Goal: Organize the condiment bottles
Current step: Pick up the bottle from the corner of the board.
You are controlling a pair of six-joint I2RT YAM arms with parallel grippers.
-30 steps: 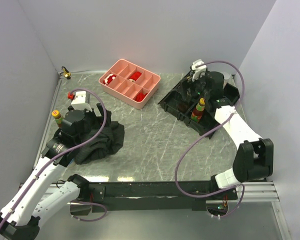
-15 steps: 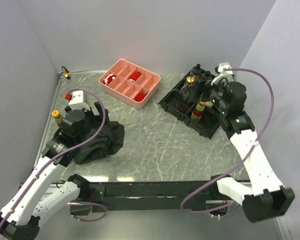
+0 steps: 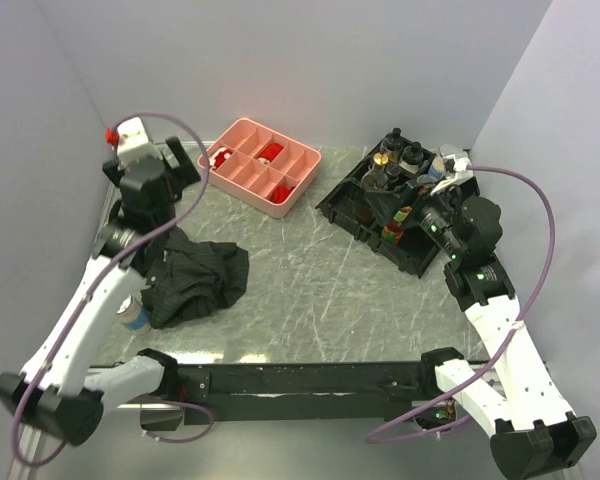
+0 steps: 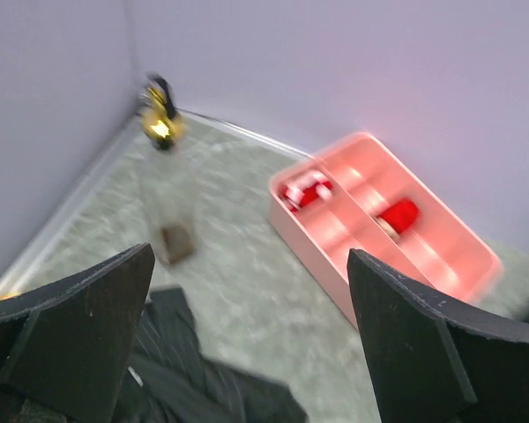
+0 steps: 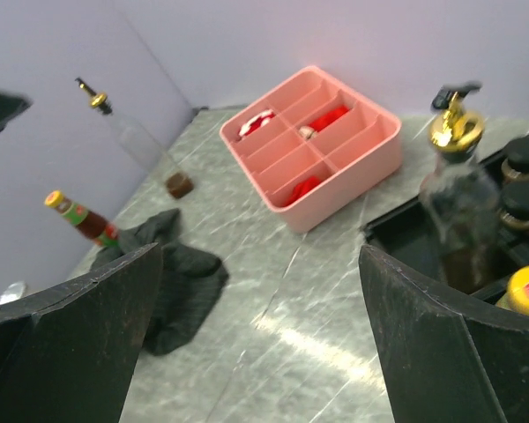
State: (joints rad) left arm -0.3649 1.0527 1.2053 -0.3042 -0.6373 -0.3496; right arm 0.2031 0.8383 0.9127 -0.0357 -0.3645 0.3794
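Left arm [image 3: 85,300] has risen, its end effector [image 4: 249,260] spread wide.

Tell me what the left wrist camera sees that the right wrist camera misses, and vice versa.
Only the left wrist view: its own open left gripper, nothing else. Only the right wrist view: the open right gripper, a yellow-capped sauce bottle beside the black cloth, and the black rack holding a gold-pump bottle and black-lidded jars. Both: the clear gold-spouted bottle by the wall, pink tray, that cloth.
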